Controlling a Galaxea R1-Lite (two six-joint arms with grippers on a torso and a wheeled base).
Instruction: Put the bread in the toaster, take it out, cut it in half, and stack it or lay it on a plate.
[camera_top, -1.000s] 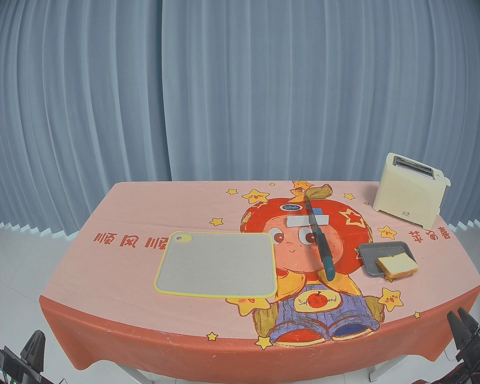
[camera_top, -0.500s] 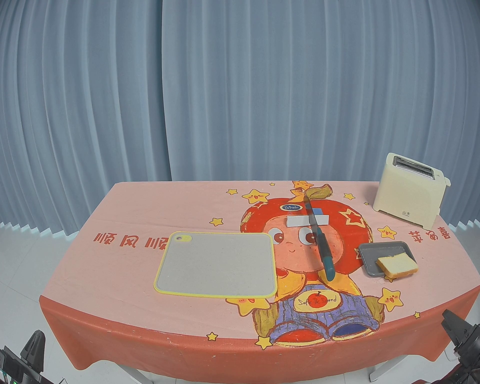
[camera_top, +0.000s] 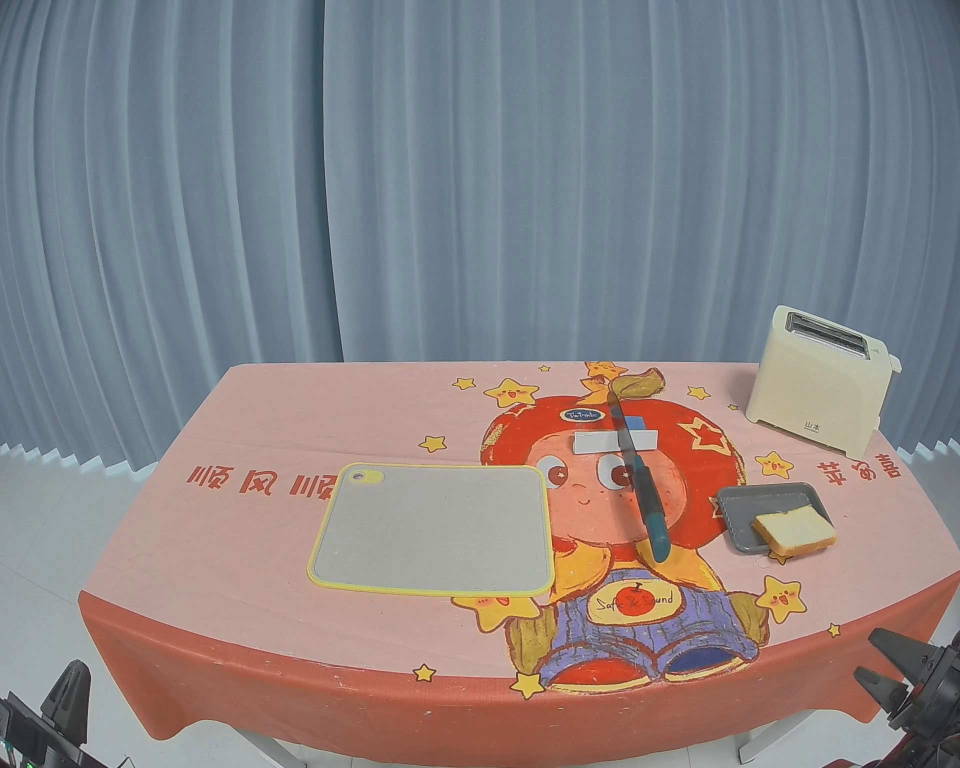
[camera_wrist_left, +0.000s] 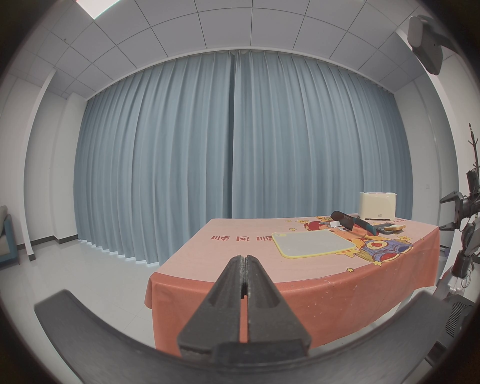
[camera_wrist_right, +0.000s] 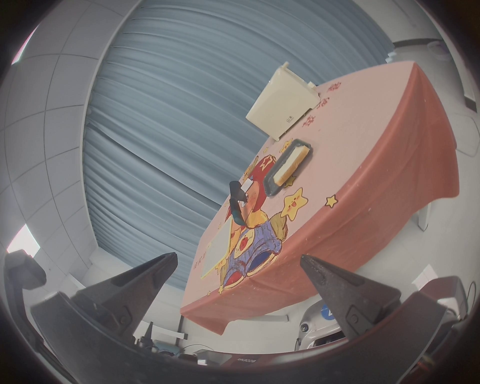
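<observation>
A slice of bread (camera_top: 794, 530) (camera_wrist_right: 291, 160) lies on a small grey plate (camera_top: 745, 505) near the table's right front. The cream toaster (camera_top: 820, 378) (camera_wrist_right: 281, 101) (camera_wrist_left: 377, 205) stands at the back right, slots empty. A knife with a teal handle (camera_top: 645, 490) (camera_wrist_right: 235, 202) lies in the middle, with a grey cutting board (camera_top: 435, 527) (camera_wrist_left: 312, 242) to its left. My right gripper (camera_top: 880, 660) (camera_wrist_right: 237, 262) hangs open below the table's right front corner. My left gripper (camera_wrist_left: 244, 262) is shut on nothing, low at the front left, away from the table.
A small white and blue block (camera_top: 615, 440) supports the knife blade. The rectangular table carries a pink cartoon cloth (camera_top: 300, 420). Blue curtains (camera_top: 480, 180) hang behind it.
My right gripper has turned and shifted left toward the table's corner, and its fingers now show spread apart. The left arm and the table's things have stayed still.
</observation>
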